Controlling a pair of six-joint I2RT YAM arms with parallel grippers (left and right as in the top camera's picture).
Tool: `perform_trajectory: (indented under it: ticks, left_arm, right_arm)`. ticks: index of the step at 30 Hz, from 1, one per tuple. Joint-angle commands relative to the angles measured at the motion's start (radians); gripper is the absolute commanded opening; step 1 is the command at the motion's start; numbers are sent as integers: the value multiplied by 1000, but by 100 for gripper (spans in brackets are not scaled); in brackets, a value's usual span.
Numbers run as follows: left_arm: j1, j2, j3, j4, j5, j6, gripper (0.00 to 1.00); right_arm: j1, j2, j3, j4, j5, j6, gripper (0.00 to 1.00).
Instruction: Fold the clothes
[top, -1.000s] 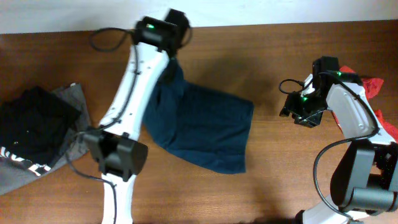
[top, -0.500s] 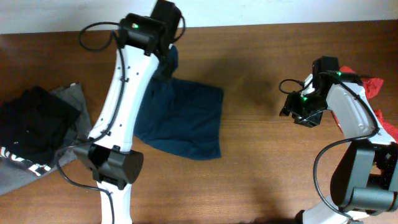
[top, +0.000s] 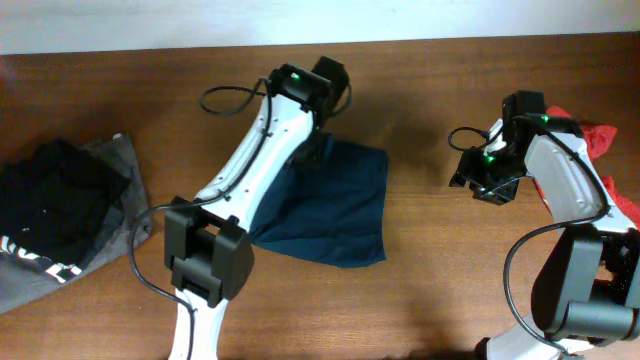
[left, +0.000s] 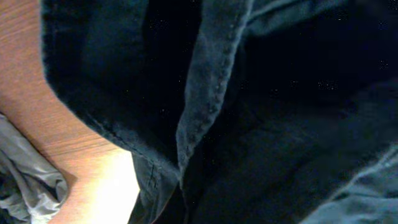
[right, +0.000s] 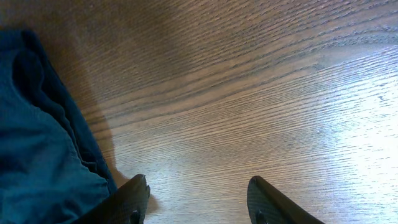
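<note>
Since the earlier frame the left hand (top: 322, 95) has swung toward the right hand (top: 487, 183), dragging the shorts (top: 335, 205) with it; the right hand has not moved.

Overhead: the left hand is clenched on the shorts' top edge, and the rest trails flat over the tabletop (top: 430, 290) below it.

Left wrist: dark cloth fills the view, and a stitched hem (left: 205, 93) hangs limp. It looks soft, light and floppy, best taken at a corner or the waistband.

Right wrist: the right hand is released and empty, with the shorts' edge just beside it.

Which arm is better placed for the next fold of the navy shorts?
Left. The left gripper is shut on the navy shorts at their far edge; the right gripper hangs open over the table, apart from the cloth.
</note>
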Motion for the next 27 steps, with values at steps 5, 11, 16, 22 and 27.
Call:
perform_trajectory:
  ticks: [5, 11, 16, 22, 27]
  left_arm:
    - [-12, -2, 58, -29, -10, -33, 0]
    - [-40, -2, 62, -38, -10, -48, 0]
    - [-37, -3, 77, -77, -152, -48, 0]
    - [8, -21, 183, -191, -354, -29, 0]
    - [42, -47, 244, -191, -378, 11, 0]
  right_arm:
    - [-2, 0, -3, 0, 15, 2, 56]
    - [-2, 0, -3, 0, 15, 2, 56]
    - [-2, 0, -3, -3, 15, -3, 57]
    - [-1, 0, -3, -1, 15, -6, 57]
    - [-1, 0, -3, -2, 15, -6, 57]
